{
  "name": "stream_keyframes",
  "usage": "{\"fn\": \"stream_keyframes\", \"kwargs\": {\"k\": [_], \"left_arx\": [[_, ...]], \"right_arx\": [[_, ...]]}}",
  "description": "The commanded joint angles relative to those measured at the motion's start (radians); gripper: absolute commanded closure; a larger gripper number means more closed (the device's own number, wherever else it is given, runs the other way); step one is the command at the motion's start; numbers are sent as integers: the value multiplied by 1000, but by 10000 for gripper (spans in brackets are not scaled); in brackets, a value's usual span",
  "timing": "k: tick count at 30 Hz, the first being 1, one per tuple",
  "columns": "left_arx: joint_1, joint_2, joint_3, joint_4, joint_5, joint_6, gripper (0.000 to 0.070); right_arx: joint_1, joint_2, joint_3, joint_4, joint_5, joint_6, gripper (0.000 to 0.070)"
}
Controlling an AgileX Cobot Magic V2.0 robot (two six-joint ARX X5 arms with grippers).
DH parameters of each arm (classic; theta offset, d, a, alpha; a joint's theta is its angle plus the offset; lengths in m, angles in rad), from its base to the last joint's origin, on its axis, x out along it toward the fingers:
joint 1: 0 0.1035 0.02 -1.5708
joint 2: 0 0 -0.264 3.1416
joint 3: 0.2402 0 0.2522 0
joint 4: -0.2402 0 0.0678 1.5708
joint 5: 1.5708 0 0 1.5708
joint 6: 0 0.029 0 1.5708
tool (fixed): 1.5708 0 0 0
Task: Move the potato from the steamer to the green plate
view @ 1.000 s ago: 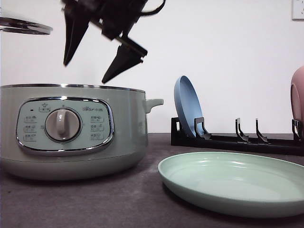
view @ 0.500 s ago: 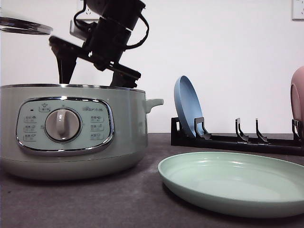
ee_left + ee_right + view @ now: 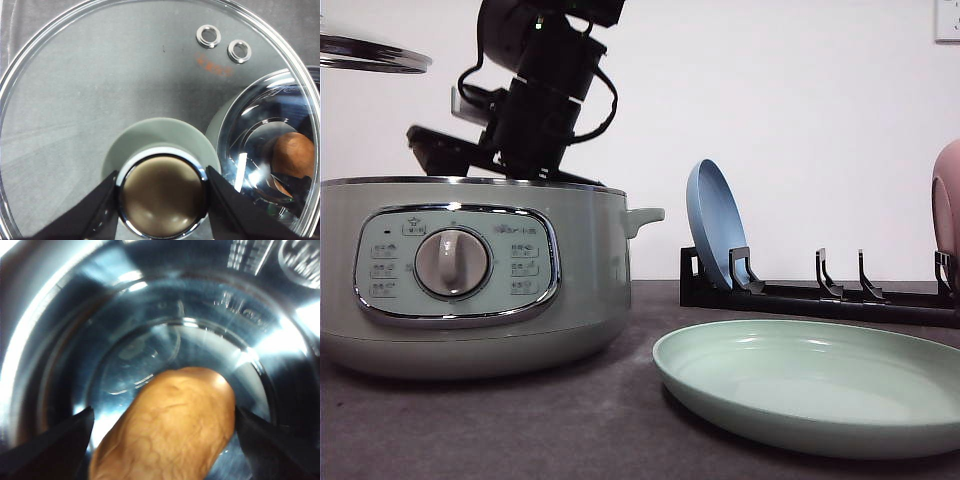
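The pale green steamer [image 3: 470,280] stands open at the left of the table. At its shiny bottom lies the orange-brown potato [image 3: 170,425], also seen through the glass lid [image 3: 100,75] as the potato [image 3: 294,155]. My right arm [image 3: 535,100] reaches down into the pot, its fingers hidden behind the rim. My right gripper [image 3: 162,442] is open, one finger on each side of the potato, apart from it. My left gripper [image 3: 162,200] is shut on the lid's knob [image 3: 162,150] and holds the lid [image 3: 370,55] up at the far left. The green plate [image 3: 820,385] lies empty at the front right.
A black dish rack [image 3: 820,295] stands behind the green plate with a blue plate [image 3: 715,235] upright in it and a pink dish [image 3: 948,200] at its right end. The steamer's small side handle [image 3: 645,215] sticks out toward the rack.
My right arm has come down from above the steamer, and its open fingers have dropped below the rim into the pot. The lid stays held up at the left.
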State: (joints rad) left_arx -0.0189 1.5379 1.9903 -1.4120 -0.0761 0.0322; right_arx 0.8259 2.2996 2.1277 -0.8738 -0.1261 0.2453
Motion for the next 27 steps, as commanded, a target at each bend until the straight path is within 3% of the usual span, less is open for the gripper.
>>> {"fn": "stream_keyframes", "kwargs": {"k": [1, 4, 9, 14, 27], "left_arx": [[0, -4, 37, -2, -2, 4, 700], [0, -4, 37, -1, -2, 4, 700], [0, -4, 37, -2, -2, 4, 700], [0, -4, 37, -1, -2, 4, 700], [0, -4, 37, 6, -2, 4, 700]], "right_arx": [[15, 27, 31, 8, 5, 17, 134], [15, 28, 31, 2, 4, 17, 165], [16, 29, 31, -5, -7, 17, 363], [15, 28, 31, -5, -32, 16, 482], [-1, -103, 34, -10, -31, -42, 533]]}}
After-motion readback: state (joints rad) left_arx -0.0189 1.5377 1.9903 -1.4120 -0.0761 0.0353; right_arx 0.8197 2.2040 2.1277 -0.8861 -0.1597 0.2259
